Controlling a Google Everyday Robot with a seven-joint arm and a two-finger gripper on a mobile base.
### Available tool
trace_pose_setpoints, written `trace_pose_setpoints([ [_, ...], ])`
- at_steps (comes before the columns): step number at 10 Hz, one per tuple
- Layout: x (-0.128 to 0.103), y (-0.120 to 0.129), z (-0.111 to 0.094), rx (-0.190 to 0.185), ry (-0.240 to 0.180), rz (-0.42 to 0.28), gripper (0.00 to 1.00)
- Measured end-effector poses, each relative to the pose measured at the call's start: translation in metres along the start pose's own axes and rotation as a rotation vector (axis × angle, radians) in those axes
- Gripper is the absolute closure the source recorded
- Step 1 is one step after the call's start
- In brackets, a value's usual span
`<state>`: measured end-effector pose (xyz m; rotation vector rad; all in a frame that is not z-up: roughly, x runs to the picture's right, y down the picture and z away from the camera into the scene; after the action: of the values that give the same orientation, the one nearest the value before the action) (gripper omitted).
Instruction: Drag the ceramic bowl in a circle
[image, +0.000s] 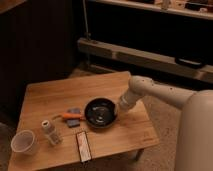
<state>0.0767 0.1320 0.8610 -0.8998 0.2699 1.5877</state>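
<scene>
Now: hand (118, 108) closed on right rim of ceramic bowl (100, 113); packet (82, 146) writing unreadable.

Black bowl (100, 114), end effector (118, 109) seemingly rimside

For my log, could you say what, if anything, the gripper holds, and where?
The gripper appears shut on the ceramic bowl, at the rim nearest its arm.

The glossy black round ceramic bowl (100, 113) is sitting mid-front on the light wooden worktop (95, 86), the pincer (119, 106) clamping its right rim. An orange stick-shaped item (66, 116) is lying just left of it; a white round cup (23, 141) is standing at the front-left corner.
</scene>
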Motion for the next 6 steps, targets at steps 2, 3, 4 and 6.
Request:
trace_pose_setpoints([
  [2, -0.018, 0.005, -0.023, 0.040, -0.049, -0.011, 1.00],
  [3, -0.030, 0.006, -0.037, 0.033, -0.072, -0.027, 1.00],
  [4, -0.040, 0.012, -0.049, 0.031, -0.091, -0.046, 1.00],
  [6, -0.065, 0.039, -0.055, 0.036, -0.112, -0.106, 1.00],
])
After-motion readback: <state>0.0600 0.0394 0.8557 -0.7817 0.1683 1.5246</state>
